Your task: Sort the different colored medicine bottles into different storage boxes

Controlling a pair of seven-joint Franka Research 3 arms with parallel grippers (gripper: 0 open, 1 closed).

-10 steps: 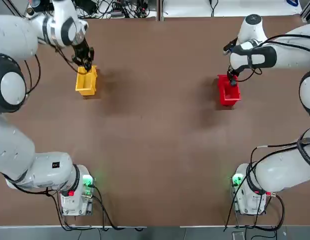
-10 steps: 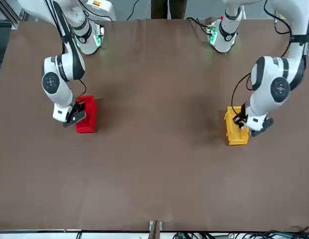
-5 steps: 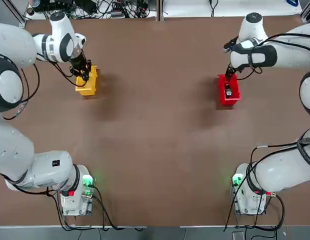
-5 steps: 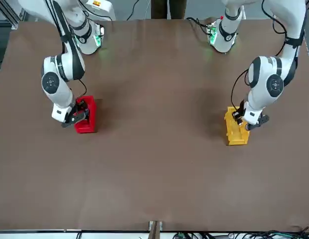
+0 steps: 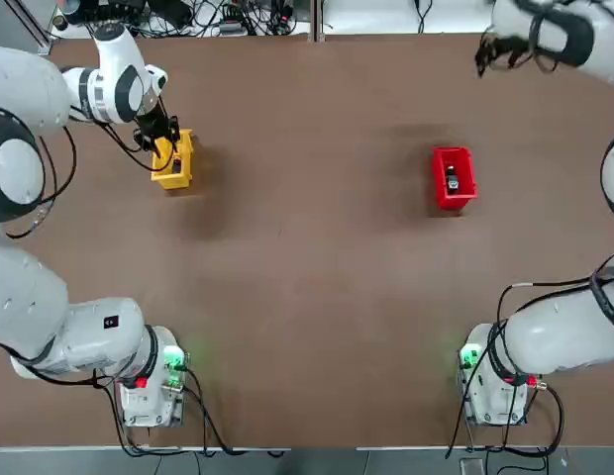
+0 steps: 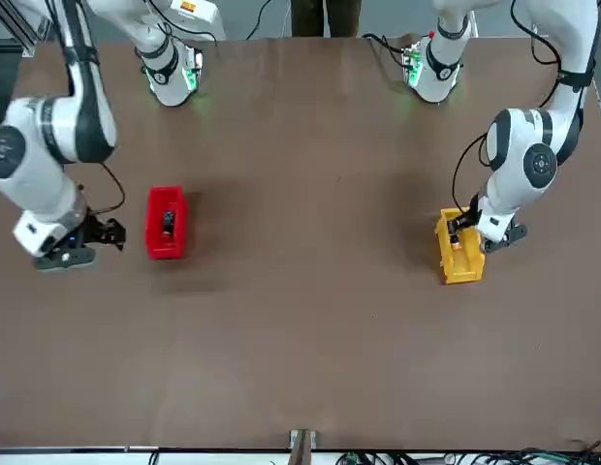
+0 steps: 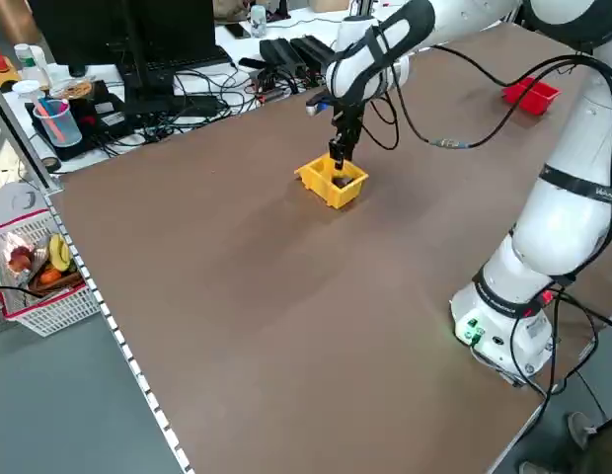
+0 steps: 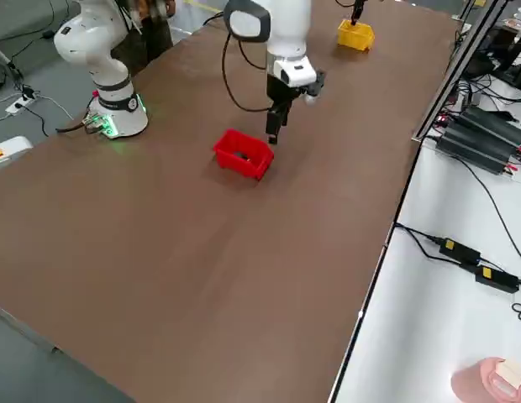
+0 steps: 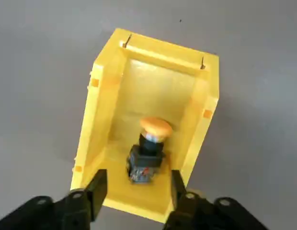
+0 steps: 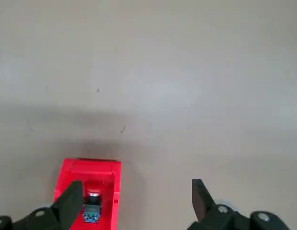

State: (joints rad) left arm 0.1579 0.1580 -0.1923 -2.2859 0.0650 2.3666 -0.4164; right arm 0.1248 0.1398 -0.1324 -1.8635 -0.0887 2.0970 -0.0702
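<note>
My left gripper (image 9: 134, 189) hangs just above the near end of the yellow box (image 9: 108, 86), fingers parted and holding nothing; the orange-topped bottle (image 9: 149, 146) lies inside, straight between them, its cap pointing away. To the right, the red-topped bottle (image 10: 92, 206) lies in the red box (image 10: 72, 175). My right gripper (image 10: 134, 203), wide open and empty, is raised beside it.

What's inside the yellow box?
The yellow box holds one small dark bottle with an orange-yellow top, lying on its floor between the open fingers of the left pincer. The floor directly beneath the bottle is covered by it; nothing else shows inside.
</note>
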